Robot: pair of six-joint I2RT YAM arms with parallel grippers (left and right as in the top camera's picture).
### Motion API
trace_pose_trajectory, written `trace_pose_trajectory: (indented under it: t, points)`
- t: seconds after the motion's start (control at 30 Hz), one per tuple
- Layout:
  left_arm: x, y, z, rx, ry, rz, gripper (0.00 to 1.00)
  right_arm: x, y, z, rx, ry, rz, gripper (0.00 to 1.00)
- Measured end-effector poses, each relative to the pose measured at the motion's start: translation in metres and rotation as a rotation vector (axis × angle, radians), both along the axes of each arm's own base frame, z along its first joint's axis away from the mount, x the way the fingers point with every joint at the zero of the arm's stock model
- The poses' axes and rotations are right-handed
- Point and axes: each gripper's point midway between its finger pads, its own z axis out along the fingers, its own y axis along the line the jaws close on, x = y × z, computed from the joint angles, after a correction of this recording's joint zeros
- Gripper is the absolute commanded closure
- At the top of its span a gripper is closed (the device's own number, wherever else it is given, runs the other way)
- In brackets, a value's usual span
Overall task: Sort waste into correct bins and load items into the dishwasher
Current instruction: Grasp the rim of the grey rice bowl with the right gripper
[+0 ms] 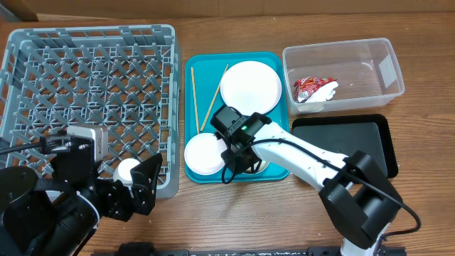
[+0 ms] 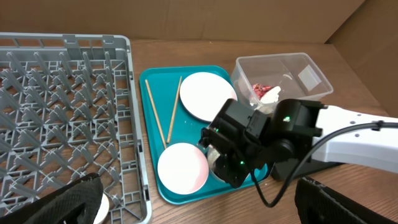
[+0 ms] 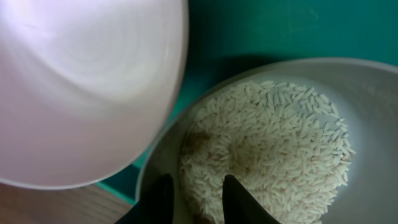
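We take the teal tray (image 1: 204, 71) as our marker. Left of it stands the grey dish rack (image 1: 89, 92). Right of it lie the black tray (image 1: 355, 135) and, further back, the clear tub (image 1: 355, 71) with the red-and-white wrapper (image 1: 315, 89) inside. On the tray sit a white plate (image 1: 250, 85) at the back, a second white dish (image 1: 205, 153) at the near left, two chopsticks (image 1: 193, 103) along the left side, and a plate of rice (image 3: 373, 155) at the near right under the right gripper (image 3: 196, 186). Its jaws stand narrow inside that plate's rim, over the rice. The left gripper (image 1: 135, 186), left of the tray, has jaws spread wide, holding nothing. We judge the plate stiff, smooth and slippery: take it by the rim and keep it level, or the loose rice (image 3: 267, 149) slides off. The surface (image 1: 426, 178) is brown wood; cardboard (image 2: 249, 18) stands behind.
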Motion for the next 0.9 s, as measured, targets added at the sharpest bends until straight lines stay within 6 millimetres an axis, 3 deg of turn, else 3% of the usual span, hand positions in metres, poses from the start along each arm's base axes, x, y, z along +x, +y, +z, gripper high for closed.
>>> trace_pose_trajectory:
  t: [0.13, 0.27, 0.57, 0.67, 0.77, 0.9]
  points:
    - [0.0, 0.0, 0.0, 0.0, 0.0, 0.0, 0.0, 0.003, -0.014, -0.002, -0.066, -0.013, -0.025, 0.64]
    - [0.0, 0.0, 0.0, 0.0, 0.0, 0.0, 0.0, 0.01, -0.024, 0.0, -0.089, -0.023, -0.055, 0.64]
    - [0.0, 0.0, 0.0, 0.0, 0.0, 0.0, 0.0, 0.059, -0.076, 0.001, -0.079, -0.045, -0.25, 0.65]
    - [0.0, 0.0, 0.0, 0.0, 0.0, 0.0, 0.0, 0.068, -0.092, 0.001, -0.073, -0.032, -0.305, 0.64]
    - [0.0, 0.0, 0.0, 0.0, 0.0, 0.0, 0.0, 0.067, -0.101, 0.0, -0.083, -0.011, -0.327, 0.64]
    - [0.0, 0.0, 0.0, 0.0, 0.0, 0.0, 0.0, 0.057, -0.093, 0.007, -0.091, 0.008, -0.295, 0.63]
